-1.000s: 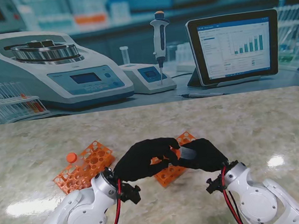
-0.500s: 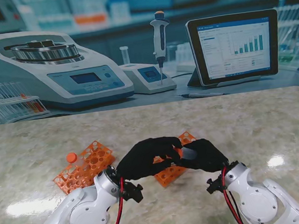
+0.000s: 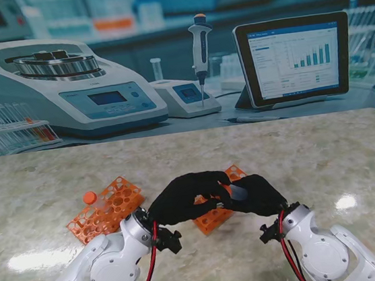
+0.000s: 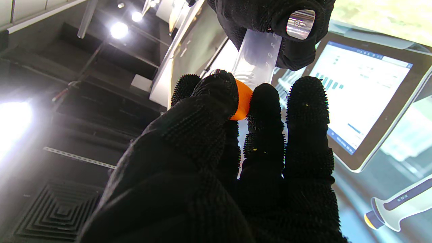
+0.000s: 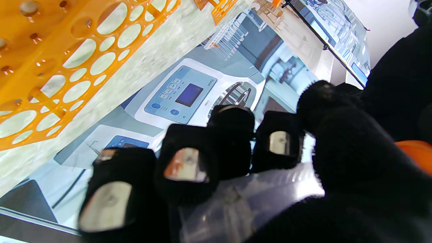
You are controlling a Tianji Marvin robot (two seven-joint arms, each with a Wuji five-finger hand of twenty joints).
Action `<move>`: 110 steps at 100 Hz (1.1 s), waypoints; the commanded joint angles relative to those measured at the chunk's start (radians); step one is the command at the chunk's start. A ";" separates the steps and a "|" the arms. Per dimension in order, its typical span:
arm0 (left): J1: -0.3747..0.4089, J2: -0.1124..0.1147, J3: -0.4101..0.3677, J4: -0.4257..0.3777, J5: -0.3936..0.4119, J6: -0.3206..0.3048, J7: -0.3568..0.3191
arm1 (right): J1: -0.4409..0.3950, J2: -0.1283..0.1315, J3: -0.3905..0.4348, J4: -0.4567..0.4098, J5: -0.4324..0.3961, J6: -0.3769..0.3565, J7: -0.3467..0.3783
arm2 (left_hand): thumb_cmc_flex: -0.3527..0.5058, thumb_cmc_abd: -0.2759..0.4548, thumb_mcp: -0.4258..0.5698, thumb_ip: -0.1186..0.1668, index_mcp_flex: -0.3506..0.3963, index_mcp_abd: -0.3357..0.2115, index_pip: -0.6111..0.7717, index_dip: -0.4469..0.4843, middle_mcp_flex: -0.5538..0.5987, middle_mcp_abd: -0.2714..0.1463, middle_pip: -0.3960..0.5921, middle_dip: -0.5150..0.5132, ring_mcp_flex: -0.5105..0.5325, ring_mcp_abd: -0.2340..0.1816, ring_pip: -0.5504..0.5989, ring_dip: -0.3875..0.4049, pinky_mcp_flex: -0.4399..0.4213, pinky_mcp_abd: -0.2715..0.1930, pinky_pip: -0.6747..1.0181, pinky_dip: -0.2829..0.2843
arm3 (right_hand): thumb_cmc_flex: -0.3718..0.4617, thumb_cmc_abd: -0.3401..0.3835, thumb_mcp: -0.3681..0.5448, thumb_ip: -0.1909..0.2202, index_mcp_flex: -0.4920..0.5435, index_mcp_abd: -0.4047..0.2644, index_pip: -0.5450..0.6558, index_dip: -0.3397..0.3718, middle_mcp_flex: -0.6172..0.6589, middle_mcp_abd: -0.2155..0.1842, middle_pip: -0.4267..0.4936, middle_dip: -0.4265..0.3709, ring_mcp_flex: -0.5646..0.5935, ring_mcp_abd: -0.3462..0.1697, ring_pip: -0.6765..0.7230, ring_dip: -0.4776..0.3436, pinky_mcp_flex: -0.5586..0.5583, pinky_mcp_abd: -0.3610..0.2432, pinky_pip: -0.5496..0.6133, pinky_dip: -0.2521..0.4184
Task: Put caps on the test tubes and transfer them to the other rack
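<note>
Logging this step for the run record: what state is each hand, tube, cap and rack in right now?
left hand: shut on orange cap, at the tube's mouth.
right hand: shut on test tube.
test tube: clear, held off the table, out of both racks.
orange cap: pinched in fingertips, at the tube's threaded end; whether seated cannot be told.
left rack: on the table, one capped tube at its corner.
right rack: on the table, partly hidden by hands.
</note>
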 commanded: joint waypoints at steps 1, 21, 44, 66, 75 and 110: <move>0.001 -0.006 0.007 0.005 -0.001 0.005 -0.002 | -0.005 -0.005 -0.007 -0.009 0.001 -0.002 0.003 | 0.097 0.046 0.022 0.024 -0.029 0.024 -0.049 -0.017 0.032 0.027 0.033 -0.021 0.011 -0.034 -0.030 -0.050 0.006 -0.020 -0.018 0.024 | 0.027 0.027 0.021 0.013 0.039 -0.067 0.050 0.039 0.026 0.015 0.008 0.002 0.006 -0.036 0.073 0.032 0.024 -0.030 0.121 0.004; -0.001 -0.009 0.010 0.011 -0.001 0.008 0.004 | -0.005 -0.005 -0.006 -0.010 0.001 -0.003 0.003 | 0.097 0.048 0.010 0.025 -0.034 0.028 -0.070 -0.022 0.034 0.036 0.030 -0.045 0.020 -0.030 -0.031 -0.067 0.013 -0.021 -0.015 0.021 | 0.027 0.028 0.021 0.013 0.039 -0.067 0.050 0.039 0.026 0.015 0.008 0.003 0.006 -0.036 0.073 0.032 0.024 -0.030 0.121 0.004; -0.013 -0.012 0.022 0.021 -0.007 0.012 0.008 | -0.006 -0.005 -0.006 -0.010 0.002 -0.005 0.002 | 0.097 0.047 0.015 0.024 -0.034 0.035 -0.025 0.010 0.038 0.027 0.040 -0.044 0.021 -0.025 -0.031 -0.079 0.013 -0.016 -0.015 0.013 | 0.027 0.027 0.020 0.013 0.039 -0.067 0.050 0.039 0.027 0.016 0.007 0.002 0.006 -0.035 0.073 0.032 0.024 -0.030 0.121 0.004; -0.027 -0.013 0.041 0.030 -0.030 0.015 -0.003 | -0.004 -0.005 -0.010 -0.008 0.005 -0.008 0.004 | 0.097 0.057 0.021 0.021 -0.022 0.039 -0.020 0.009 0.036 0.026 0.039 -0.049 0.022 -0.020 -0.043 -0.093 0.009 -0.011 -0.022 0.004 | 0.027 0.027 0.020 0.013 0.037 -0.069 0.050 0.040 0.026 0.016 0.007 0.002 0.006 -0.035 0.073 0.032 0.024 -0.030 0.121 0.004; -0.031 -0.013 0.046 0.032 -0.038 0.015 -0.007 | -0.003 -0.004 -0.012 -0.008 0.005 -0.011 0.005 | 0.097 0.068 0.023 0.018 -0.016 0.046 -0.024 0.004 0.035 0.026 0.037 -0.052 0.020 -0.017 -0.052 -0.100 0.004 -0.008 -0.031 -0.001 | 0.026 0.029 0.020 0.013 0.037 -0.070 0.049 0.040 0.026 0.016 0.007 0.002 0.006 -0.035 0.073 0.032 0.024 -0.030 0.121 0.004; -0.034 -0.019 0.052 0.040 -0.064 0.020 0.000 | -0.004 -0.004 -0.014 -0.009 0.005 -0.013 0.004 | 0.097 0.106 0.025 0.012 0.002 0.049 -0.045 -0.017 0.033 0.024 0.024 -0.083 0.027 -0.017 -0.099 -0.141 -0.008 -0.001 -0.069 -0.001 | 0.026 0.029 0.020 0.012 0.037 -0.071 0.049 0.041 0.028 0.016 0.007 0.002 0.006 -0.035 0.073 0.032 0.024 -0.030 0.121 0.004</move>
